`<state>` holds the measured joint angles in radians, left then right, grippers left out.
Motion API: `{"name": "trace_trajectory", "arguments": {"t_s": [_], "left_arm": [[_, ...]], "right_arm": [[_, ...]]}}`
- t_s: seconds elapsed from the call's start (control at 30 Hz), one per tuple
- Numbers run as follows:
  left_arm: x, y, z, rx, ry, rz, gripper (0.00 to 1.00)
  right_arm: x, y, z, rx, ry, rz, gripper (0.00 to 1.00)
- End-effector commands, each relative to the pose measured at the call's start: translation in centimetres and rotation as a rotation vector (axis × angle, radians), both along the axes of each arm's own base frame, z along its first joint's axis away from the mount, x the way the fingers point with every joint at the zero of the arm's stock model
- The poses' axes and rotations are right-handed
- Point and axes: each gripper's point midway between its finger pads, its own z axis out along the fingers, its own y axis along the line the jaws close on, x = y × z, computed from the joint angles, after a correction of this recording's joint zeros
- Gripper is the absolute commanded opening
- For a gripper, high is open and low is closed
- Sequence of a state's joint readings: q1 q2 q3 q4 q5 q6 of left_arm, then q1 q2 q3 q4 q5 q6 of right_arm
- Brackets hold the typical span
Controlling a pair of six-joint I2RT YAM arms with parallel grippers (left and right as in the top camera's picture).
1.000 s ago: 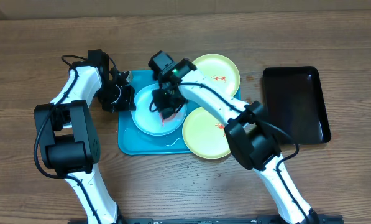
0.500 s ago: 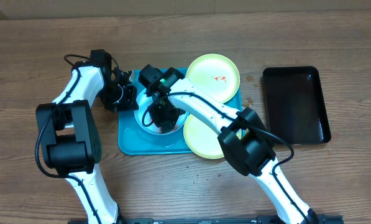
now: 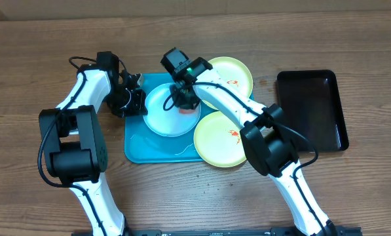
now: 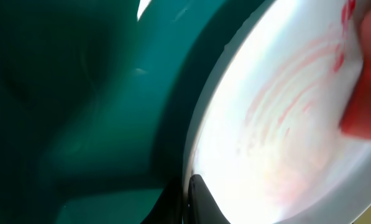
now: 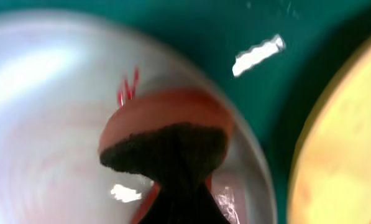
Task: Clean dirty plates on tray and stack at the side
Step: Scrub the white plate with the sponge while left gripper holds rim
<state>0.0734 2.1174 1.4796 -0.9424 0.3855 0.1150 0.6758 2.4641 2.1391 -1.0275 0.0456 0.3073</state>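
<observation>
The light blue plate (image 3: 164, 113) lies on the turquoise tray (image 3: 143, 149), with faint red smears showing in the left wrist view (image 4: 284, 124). My left gripper (image 3: 136, 105) is shut on its left rim, its fingers (image 4: 196, 198) pinching the edge. My right gripper (image 3: 185, 103) is shut on a red sponge (image 3: 188, 109) with a dark scouring side (image 5: 166, 140), pressed on the plate's upper right part (image 5: 42, 124). Two yellow-green plates with red smears lie at the tray's right, one behind (image 3: 231, 75) and one in front (image 3: 223, 139).
A black tray (image 3: 311, 110) stands on the wooden table at the right. The yellow-green plate's edge (image 5: 343, 143) is close beside the sponge. The right arm reaches over both yellow-green plates.
My right gripper has swept the sponge from the plate's middle to its lower left, then to its upper right. The left gripper has kept hold of the rim.
</observation>
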Motion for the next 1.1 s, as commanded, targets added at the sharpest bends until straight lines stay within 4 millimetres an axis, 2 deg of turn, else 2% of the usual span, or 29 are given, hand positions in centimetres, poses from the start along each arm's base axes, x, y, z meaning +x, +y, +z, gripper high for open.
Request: {"name": "trace_trajectory", "arguments": {"t_s": [0.0,0.13,0.37,0.47,0.67,0.73,0.9,1.0,1.07], "left_arm": [[-0.3,0.1,-0.6,-0.005,0.013,-0.013,0.04],[-0.6,0.1,-0.6,-0.007,0.025,-0.014,0.04],[-0.7,0.0,-0.6,-0.009,0.030,-0.014,0.04],[-0.7,0.0,-0.6,-0.009,0.031,-0.014,0.04],[-0.7,0.0,-0.6,-0.008,0.030,-0.014,0.04],[-0.7,0.0,-0.6,-0.008,0.030,-0.014,0.04],[-0.7,0.0,-0.6,-0.008,0.029,-0.014,0.04],[-0.6,0.0,-0.6,-0.008,0.029,-0.014,0.04],[-0.6,0.1,-0.6,-0.007,0.027,-0.014,0.04]], "right_arm": [[0.9,0.9,-0.7,0.032,-0.027,-0.004,0.04],[0.3,3.5,-1.3,0.161,0.028,0.043,0.04],[-2.9,5.2,-1.9,0.221,0.142,0.167,0.04],[-4.4,5.1,-2.1,0.195,0.181,0.207,0.04],[-6.5,3.4,-2.5,0.126,0.250,0.304,0.04],[-6.1,2.6,-2.2,0.095,0.244,0.304,0.04],[-2.8,0.8,-0.5,-0.030,0.107,0.287,0.04],[-1.3,1.5,0.7,-0.031,0.026,0.362,0.04],[-0.9,1.9,0.7,-0.020,0.004,0.378,0.04]]}}
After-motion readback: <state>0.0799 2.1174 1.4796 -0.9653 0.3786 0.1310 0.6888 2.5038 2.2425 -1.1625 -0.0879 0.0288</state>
